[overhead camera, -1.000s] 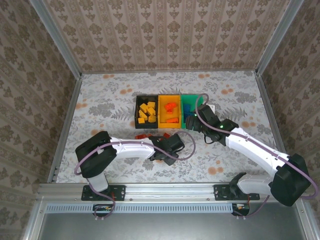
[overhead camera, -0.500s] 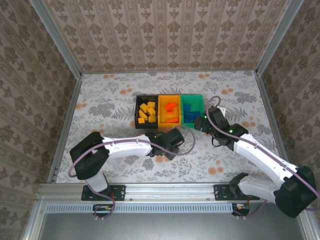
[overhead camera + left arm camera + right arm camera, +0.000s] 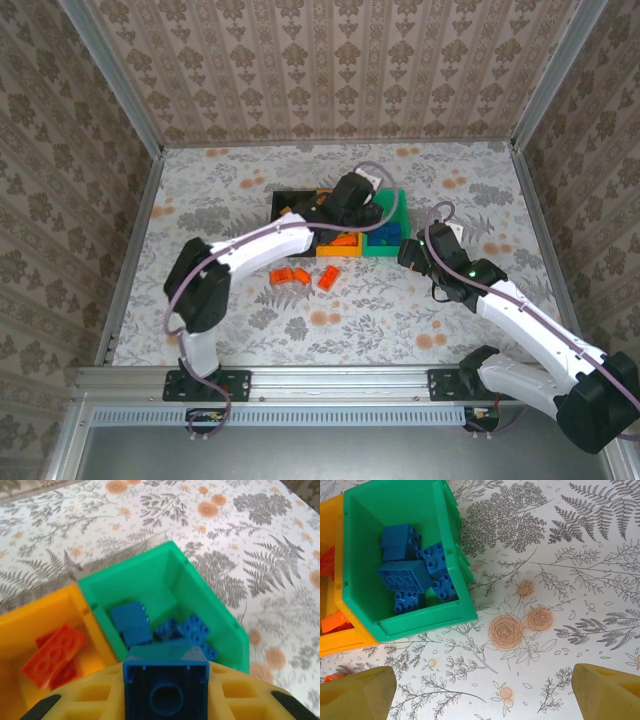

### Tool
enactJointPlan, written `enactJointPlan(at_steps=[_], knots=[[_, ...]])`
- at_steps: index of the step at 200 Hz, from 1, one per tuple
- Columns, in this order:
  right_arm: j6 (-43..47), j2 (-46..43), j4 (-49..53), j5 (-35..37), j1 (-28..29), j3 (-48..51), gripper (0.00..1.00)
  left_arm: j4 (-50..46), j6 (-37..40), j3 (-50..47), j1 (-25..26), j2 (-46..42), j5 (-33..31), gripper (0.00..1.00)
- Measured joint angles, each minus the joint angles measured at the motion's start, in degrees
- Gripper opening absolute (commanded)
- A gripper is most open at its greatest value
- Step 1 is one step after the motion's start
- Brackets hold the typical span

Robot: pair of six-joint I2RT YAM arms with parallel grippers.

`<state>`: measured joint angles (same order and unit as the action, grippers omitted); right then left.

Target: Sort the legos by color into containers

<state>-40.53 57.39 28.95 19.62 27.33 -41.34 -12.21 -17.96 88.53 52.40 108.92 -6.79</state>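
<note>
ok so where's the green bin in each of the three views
top external: green bin at the right end of the row of bins
left wrist: green bin at centre of frame, blue legos inside
right wrist: green bin at upper left of frame
shared landmark: the orange-yellow bin joined on its left in every view

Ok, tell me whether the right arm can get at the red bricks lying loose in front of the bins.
Probably yes. The right fingers are open and empty beside the green bin, the red bricks lie on bare table nearby, and the left arm is over the bins, not between them.
</note>
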Motion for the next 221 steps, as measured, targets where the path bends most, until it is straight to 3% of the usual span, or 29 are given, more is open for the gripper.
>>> enactJointPlan(at_steps=[30,49,82,125,140,178,221], knots=[[0.0,0.0,0.0,-0.4,-0.1,0.3,0.92,-1.1,0.3,8.6,-0.8,8.5,1.4,0.35],[0.0,0.0,0.0,-0.5,-0.2,0.3,0.92,-2.6,0.2,13.1,-1.1,12.8,2.6,0.43],[0.0,0.0,-0.1,-0.6,-0.3,0.3,0.93,-4.7,-0.2,19.4,-1.2,17.9,4.1,0.73],[0.2,0.0,-0.1,-1.5,-0.3,0.3,0.93,-5.0,-1.6,19.9,-1.2,17.1,5.7,0.92],[0.5,0.0,-0.4,-2.5,-0.3,0.3,0.93,-3.2,-2.1,14.7,-1.2,13.0,6.0,0.99],[1.3,2.3,-2.9,-5.0,0.9,0.3,0.93,2.5,-4.0,-5.9,-1.2,-6.4,6.0,1.0],[-0.2,10.9,-6.6,-5.3,9.4,-0.7,0.93,7.9,-7.8,-30.3,-0.7,-31.1,2.2,1.0]])
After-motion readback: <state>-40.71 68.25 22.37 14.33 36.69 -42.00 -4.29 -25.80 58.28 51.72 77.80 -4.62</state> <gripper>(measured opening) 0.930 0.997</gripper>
